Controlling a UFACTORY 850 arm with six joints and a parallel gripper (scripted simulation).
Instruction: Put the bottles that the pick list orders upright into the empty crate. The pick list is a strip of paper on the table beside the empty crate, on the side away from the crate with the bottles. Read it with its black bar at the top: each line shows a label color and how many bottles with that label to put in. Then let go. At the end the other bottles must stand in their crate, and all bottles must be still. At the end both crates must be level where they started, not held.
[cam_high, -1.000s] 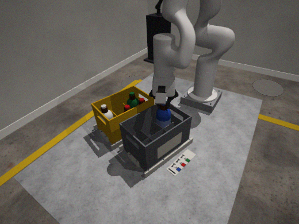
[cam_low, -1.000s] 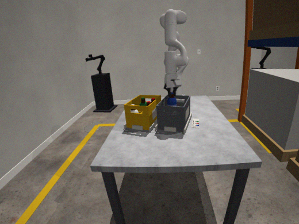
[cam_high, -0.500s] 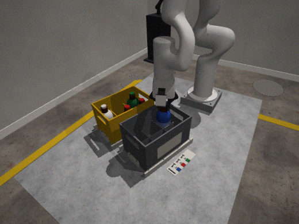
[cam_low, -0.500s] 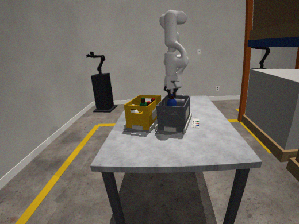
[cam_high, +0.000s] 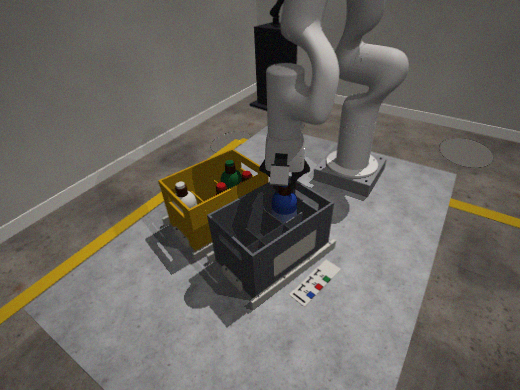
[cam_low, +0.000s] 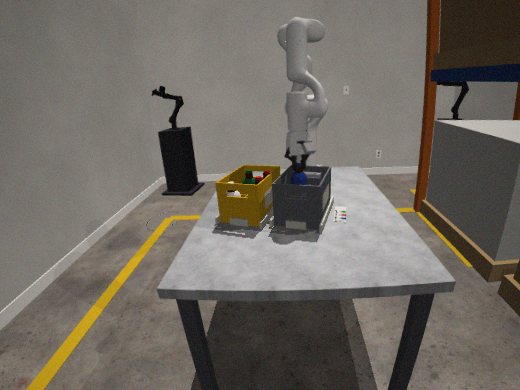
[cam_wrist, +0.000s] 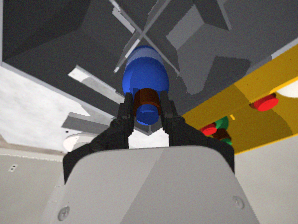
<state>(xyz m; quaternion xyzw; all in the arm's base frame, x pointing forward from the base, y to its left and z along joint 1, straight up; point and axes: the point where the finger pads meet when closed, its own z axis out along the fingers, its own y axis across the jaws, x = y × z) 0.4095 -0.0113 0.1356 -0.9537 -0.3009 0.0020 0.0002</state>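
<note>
My gripper (cam_high: 285, 188) is shut on the brown neck of a blue bottle (cam_high: 284, 204) and holds it upright, partly sunk into a far compartment of the dark grey crate (cam_high: 272, 235). In the wrist view the fingers clamp the neck above the blue body (cam_wrist: 146, 75), over the crate's dividers. The yellow crate (cam_high: 210, 200) to the left holds a white bottle (cam_high: 186, 196), a green bottle (cam_high: 230, 176) and two red-capped bottles (cam_high: 221, 187). The pick list (cam_high: 315, 283) lies right of the grey crate, showing green, red and blue squares.
The arm's base (cam_high: 351, 172) stands on the table behind the crates. In the exterior view the table edge (cam_low: 305, 290) is far in front of both crates; a black pedestal (cam_low: 178, 159) and shelving (cam_low: 475, 165) stand off the table.
</note>
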